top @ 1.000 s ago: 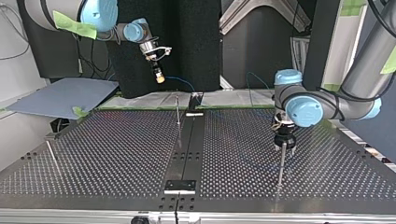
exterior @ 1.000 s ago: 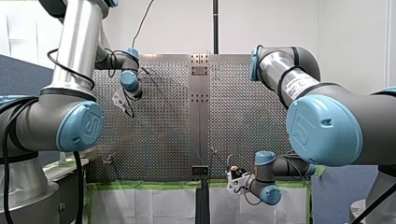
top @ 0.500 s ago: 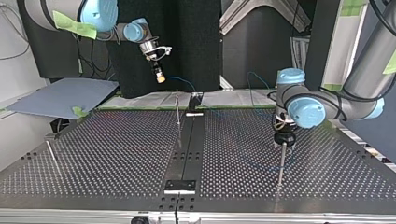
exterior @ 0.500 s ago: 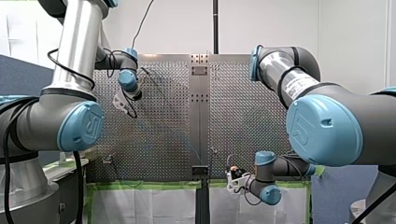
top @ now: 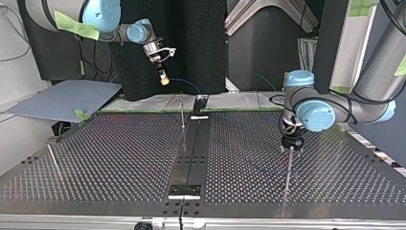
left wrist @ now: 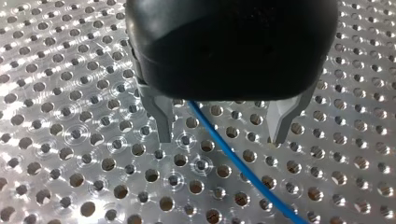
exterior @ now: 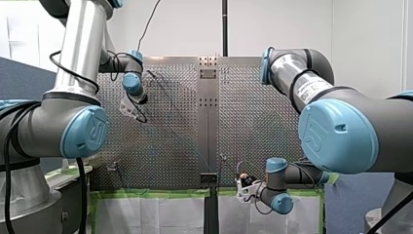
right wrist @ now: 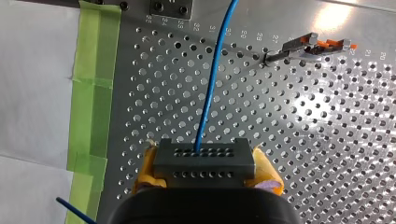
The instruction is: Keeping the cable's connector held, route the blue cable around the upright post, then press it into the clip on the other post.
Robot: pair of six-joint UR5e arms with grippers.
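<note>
pinching the dark connector (right wrist: 204, 168) tight between the yellow pads (right wrist: 265, 168) of my right claw (right wrist: 204, 156), raised above the taped edge of the perforated worktop (right wrist: 327, 140), beside a strip of green tape (right wrist: 91, 93). feeding the blue cable (right wrist: 212, 79) straight out of the connector's upper row of holes and ahead across the worktop. passing well to one side of a clip (right wrist: 317, 44) with orange levers, not touching it. holding my left claw (left wrist: 219, 140) spread wide, low over the worktop, metal fingers (left wrist: 161, 119) well apart. letting the cable run loose through the gap, gripped by neither finger. hovering, in the top view, just above the tip of an upright post (top: 288, 167) at that view's right. standing apart at the middle, a second thin post (top: 182, 115). cannot tell from there whether the cable touches either post.
</note>
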